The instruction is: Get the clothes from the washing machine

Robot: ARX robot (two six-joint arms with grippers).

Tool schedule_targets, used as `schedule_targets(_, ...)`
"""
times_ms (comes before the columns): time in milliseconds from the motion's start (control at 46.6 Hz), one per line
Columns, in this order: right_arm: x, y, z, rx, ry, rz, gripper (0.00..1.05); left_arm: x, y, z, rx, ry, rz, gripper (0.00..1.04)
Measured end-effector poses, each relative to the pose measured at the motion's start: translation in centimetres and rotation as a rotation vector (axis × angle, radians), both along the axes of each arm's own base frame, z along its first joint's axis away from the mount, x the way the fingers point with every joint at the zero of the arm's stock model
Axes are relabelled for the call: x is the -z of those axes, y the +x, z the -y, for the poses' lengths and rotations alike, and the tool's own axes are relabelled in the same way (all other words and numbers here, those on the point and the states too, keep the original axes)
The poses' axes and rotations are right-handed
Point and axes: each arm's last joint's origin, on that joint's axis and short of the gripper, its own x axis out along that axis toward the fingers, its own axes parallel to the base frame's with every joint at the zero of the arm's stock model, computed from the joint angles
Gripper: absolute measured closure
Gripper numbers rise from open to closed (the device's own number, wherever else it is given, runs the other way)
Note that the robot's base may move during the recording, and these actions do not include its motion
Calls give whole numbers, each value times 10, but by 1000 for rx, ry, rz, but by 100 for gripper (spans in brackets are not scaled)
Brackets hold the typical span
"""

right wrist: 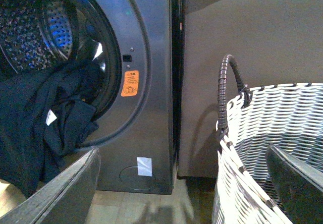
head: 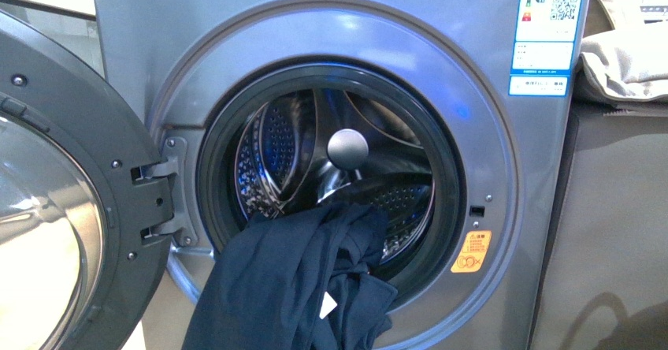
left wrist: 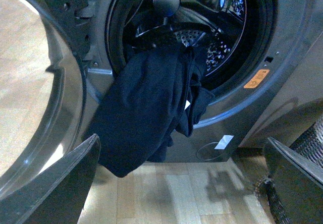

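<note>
The silver-grey washing machine stands with its round door swung open to the left. The clothes, one limp dark navy garment with a small white tag, hang out over the lower rim of the porthole and down the front. In the left wrist view the clothes droop just beyond my open left gripper, which is low over the floor and holds nothing. My right gripper is open and empty too, with the clothes off to one side of it. Neither gripper shows in the front view.
A grey-and-white woven basket with a dark handle sits on the floor close to one right finger. A dark cabinet adjoins the washer, with beige cloth on top. A round silver-grey knob shows inside the drum. The floor is pale wood.
</note>
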Motion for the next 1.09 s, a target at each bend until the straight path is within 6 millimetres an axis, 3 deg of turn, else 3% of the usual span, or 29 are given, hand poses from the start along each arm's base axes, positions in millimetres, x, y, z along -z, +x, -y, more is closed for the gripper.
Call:
schedule_targets(193,0,0,0,0,0,0,7,-26,54,12,41,24,5,6)
schedule_targets(408,0,0,0,0,0,0,7,-34,110,44,113,43,-32,6)
schedule_targets(643,0,0,0,0,0,0,7,-11,175,82,144,106,-101,6)
schedule_targets(815,0,0,0,0,0,0,7,2,225,95,110,114,-149,6)
schedule_targets(1094,0,0,0,0,0,0,7,13,281,138,104,150,-198,6)
